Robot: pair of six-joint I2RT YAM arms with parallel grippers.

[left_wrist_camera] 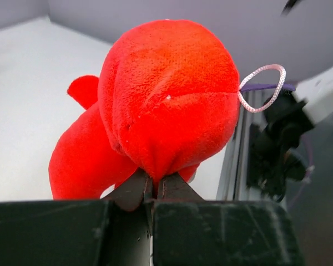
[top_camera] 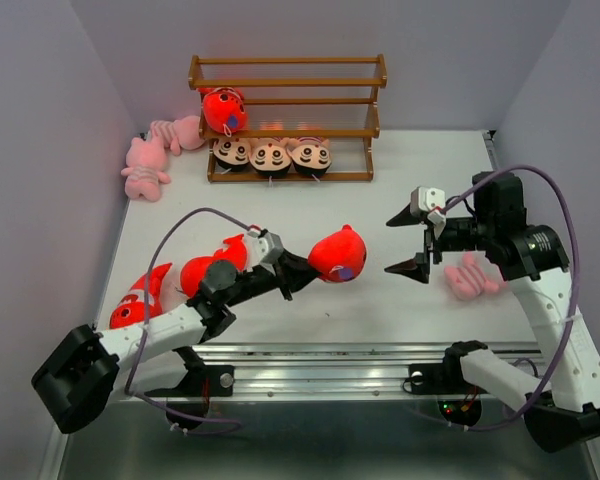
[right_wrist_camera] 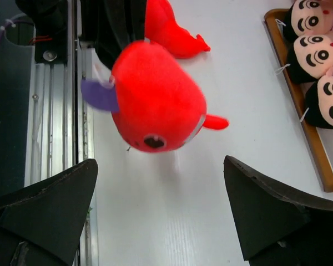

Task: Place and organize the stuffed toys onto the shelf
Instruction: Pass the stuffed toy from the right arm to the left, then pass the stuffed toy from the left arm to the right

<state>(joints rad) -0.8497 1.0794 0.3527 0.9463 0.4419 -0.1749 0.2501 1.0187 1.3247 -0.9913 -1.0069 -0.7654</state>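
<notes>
My left gripper [top_camera: 305, 262] is shut on a red-orange fish [top_camera: 338, 255] and holds it above the table's middle. In the left wrist view the jaws [left_wrist_camera: 154, 183] pinch its plush [left_wrist_camera: 166, 100]. My right gripper [top_camera: 395, 245] is open and empty, facing that fish [right_wrist_camera: 155, 105] from the right, with its fingertips [right_wrist_camera: 160, 183] apart from it. The wooden shelf [top_camera: 285, 120] stands at the back. One fish [top_camera: 223, 108] sits on its middle tier and three boy dolls [top_camera: 270, 157] on the bottom tier. The dolls also show in the right wrist view [right_wrist_camera: 316, 55].
Two pink frogs [top_camera: 145, 165] lie left of the shelf. Another pink frog [top_camera: 470, 278] lies under my right arm. Two more fish [top_camera: 210, 268] [top_camera: 140, 300] lie beside my left arm. Walls close in the left, right and back.
</notes>
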